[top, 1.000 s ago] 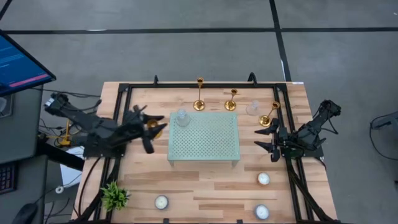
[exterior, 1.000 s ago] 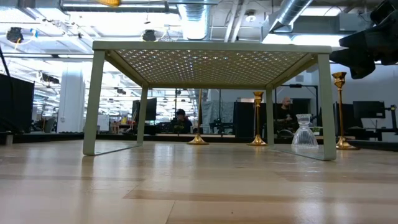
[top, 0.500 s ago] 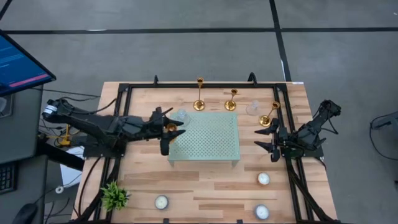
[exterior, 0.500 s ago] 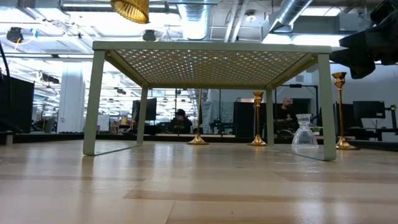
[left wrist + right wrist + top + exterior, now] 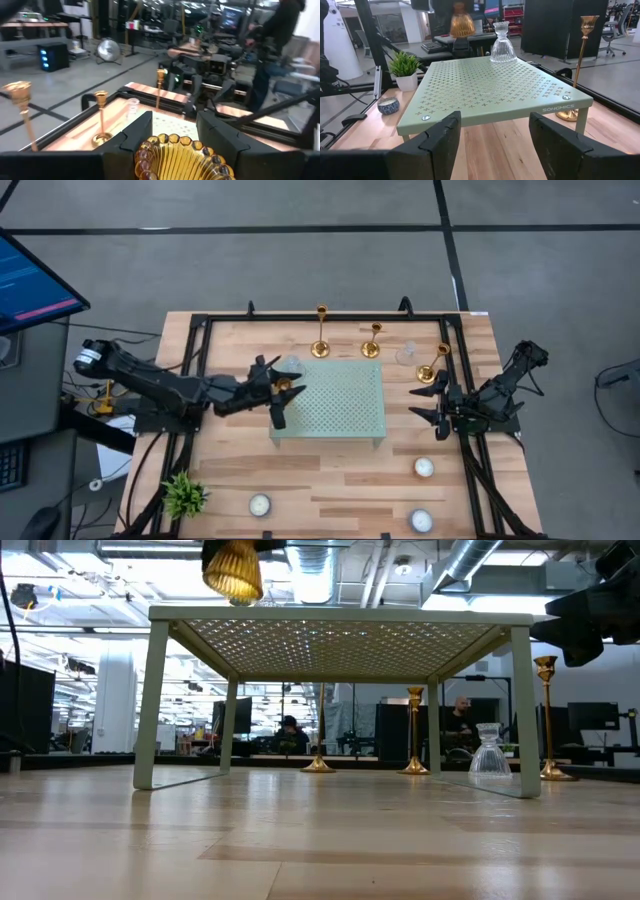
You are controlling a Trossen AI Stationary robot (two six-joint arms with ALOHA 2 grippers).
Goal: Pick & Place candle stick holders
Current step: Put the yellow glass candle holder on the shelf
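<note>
Left gripper point(image 5: 279, 388): reaching out over the rack's left edge; fingers point(image 5: 137, 131) closing on an amber cup point(image 5: 179, 159), ribbed and bead-rimmed. The cup's lower part is running off the wrist view.
Amber cup, low view point(image 5: 233, 567): hanging just above the rack top, near its left end; its holder is cut off by the frame edge.
Right gripper point(image 5: 438, 404): waiting at the table's right side, just right of the rack; jaws part open with nothing between them.
Right gripper, low view point(image 5: 590, 610): showing only as a dark mass at the upper right corner.
Rack point(image 5: 330, 400): pale green perforated shelf standing mid-table on four legs.
Tall holder point(image 5: 321, 332): standing upright behind the rack, near the back rail.
Short holder point(image 5: 372, 341): standing upright just right of the tall one, behind the rack.
Third holder point(image 5: 435, 361): standing upright off the rack's back right corner, close to the right gripper; whether they are touching is not clear from above.
Holders, low view: all three stems are showing through and past the rack legs; bases are plainly showing on the table.
Clear cup point(image 5: 405, 354): sitting between the short and third holders, faint against the wood.
Second clear cup point(image 5: 292, 366): at the rack's back left corner, partly hidden by the left gripper.
Tealights point(image 5: 424, 468): three lying along the front of the table, well apart from the holders.
Plant point(image 5: 185, 495): at the front left corner.
</note>
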